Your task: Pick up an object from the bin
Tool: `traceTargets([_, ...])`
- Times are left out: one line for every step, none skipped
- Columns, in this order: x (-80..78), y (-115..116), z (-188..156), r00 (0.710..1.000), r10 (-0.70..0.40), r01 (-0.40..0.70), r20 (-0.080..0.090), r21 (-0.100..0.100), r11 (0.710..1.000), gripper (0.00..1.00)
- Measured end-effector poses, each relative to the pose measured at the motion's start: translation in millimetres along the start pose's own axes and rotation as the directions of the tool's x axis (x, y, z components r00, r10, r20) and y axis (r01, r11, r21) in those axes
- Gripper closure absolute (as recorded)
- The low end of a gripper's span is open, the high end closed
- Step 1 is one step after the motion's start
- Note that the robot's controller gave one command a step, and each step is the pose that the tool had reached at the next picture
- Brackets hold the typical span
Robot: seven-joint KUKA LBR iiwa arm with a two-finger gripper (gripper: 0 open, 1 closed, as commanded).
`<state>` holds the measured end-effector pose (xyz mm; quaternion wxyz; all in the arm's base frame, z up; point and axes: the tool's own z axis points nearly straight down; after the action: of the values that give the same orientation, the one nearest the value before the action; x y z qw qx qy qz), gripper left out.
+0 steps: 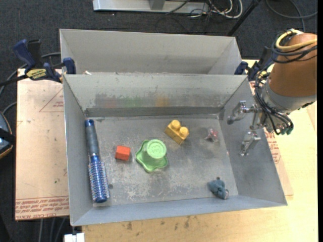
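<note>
The grey metal bin [151, 193] takes up the middle of the view, its floor flat and its walls sloping outward. In from the right comes the arm [292, 69] with its orange cover, cables bunched under the wrist. The gripper [243, 130] hangs above the sloped right wall, fingers [236, 116] spread wide apart and nothing between them.

Largest thing on the floor is a blue hairbrush [96, 163], lying along the left wall. Its long axis runs from far to near, handle pointing to the far wall and bristle head towards the near one. It is well apart from the gripper, right across the bin.

Next comes a green cup [152, 155], mouth down at the centre of the floor. Just beyond it, towards the far right, sits a yellow two-stud brick [177, 131], tilted diagonally. A grey lump [218, 188] rests in the near right corner, below the gripper in the view. A red cube [122, 153] sits between brush and cup, close beside the cup.

Smallest of all is the small pinkish thing [212, 135], on the floor by the foot of the right wall. It is nearest to the gripper, just left of the fingers and clear of them. It is too small to tell which way it points.
</note>
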<state>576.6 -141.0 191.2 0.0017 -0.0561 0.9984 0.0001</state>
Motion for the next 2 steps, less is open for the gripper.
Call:
traceTargets([-58.9,26.2,78.3,0.977,0.213,-0.213,-0.004,-0.002,0.977,0.0])
traceTargets([-65.2,17.6,118.0,0.938,0.348,-0.348,0.001,-0.002,0.938,0.0])
